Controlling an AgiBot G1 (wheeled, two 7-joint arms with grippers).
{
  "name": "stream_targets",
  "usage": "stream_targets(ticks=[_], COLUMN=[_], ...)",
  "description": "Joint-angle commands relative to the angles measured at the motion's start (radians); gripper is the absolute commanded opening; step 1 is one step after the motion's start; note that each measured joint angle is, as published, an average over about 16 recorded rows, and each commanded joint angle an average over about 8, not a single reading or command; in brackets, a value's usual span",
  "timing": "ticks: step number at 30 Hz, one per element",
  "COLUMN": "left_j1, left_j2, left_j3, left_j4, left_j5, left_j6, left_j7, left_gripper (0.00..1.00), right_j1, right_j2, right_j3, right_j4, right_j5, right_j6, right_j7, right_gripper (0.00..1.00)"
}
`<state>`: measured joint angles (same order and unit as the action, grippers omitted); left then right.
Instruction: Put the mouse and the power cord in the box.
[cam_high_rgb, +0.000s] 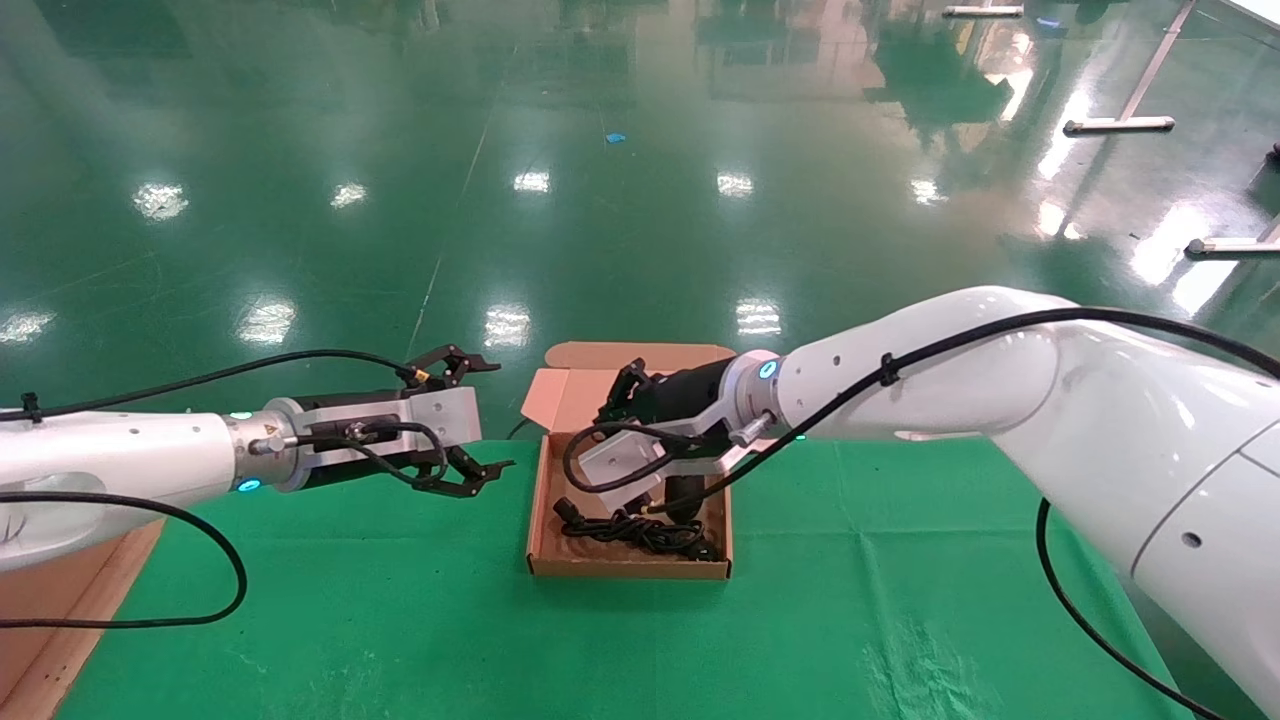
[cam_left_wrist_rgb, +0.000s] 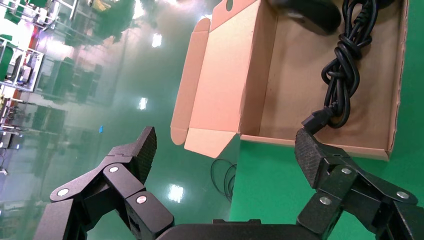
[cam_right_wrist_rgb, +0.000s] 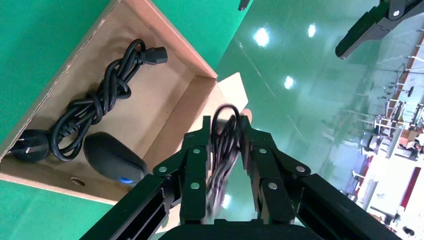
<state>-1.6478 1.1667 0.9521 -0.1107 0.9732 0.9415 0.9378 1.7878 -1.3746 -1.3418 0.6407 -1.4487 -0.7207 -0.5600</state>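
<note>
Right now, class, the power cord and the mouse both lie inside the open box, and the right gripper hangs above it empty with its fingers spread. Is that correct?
Not quite. The power cord and the mouse do lie in the open box, but the right gripper is not empty: the right wrist view shows it shut on the mouse's thin cable, over the box's far side.

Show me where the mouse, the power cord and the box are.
mouse (cam_right_wrist_rgb: 112, 159): right wrist view, top of its black body.
power cord (cam_right_wrist_rgb: 97, 107): right wrist view, knotted middle of the bundle.
box (cam_high_rgb: 630, 570): head view, near cardboard wall.
</note>
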Motion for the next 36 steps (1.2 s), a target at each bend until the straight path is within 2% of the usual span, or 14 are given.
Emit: stream_targets(ticks=[1,17,36], left_j1=[0.0,0.013,0.186], left_j2=[0.001,-0.007,-0.176], left_j3=[0.0,-0.01,-0.214], left_j4=[-0.001,-0.032,-0.383], left_j5=[0.0,0.002,-0.073], left_j6=[-0.001,0.003,0.173], left_j7=[-0.002,-0.03,-0.367], left_gripper=[1.0,1.0,1.0], right_j1=[0.0,-0.002,-0.215], right_j2=[0.0,0.013,0.235], right_j3=[0.001,0.025,0.336], right_j4=[-0.001,0.008,0.197], right_j5=[0.0,0.002,0.216], right_j6=[-0.001,-0.021,-0.247], right_j7=[-0.003,-0.002,0.223], right_gripper=[1.0,1.0,1.0])
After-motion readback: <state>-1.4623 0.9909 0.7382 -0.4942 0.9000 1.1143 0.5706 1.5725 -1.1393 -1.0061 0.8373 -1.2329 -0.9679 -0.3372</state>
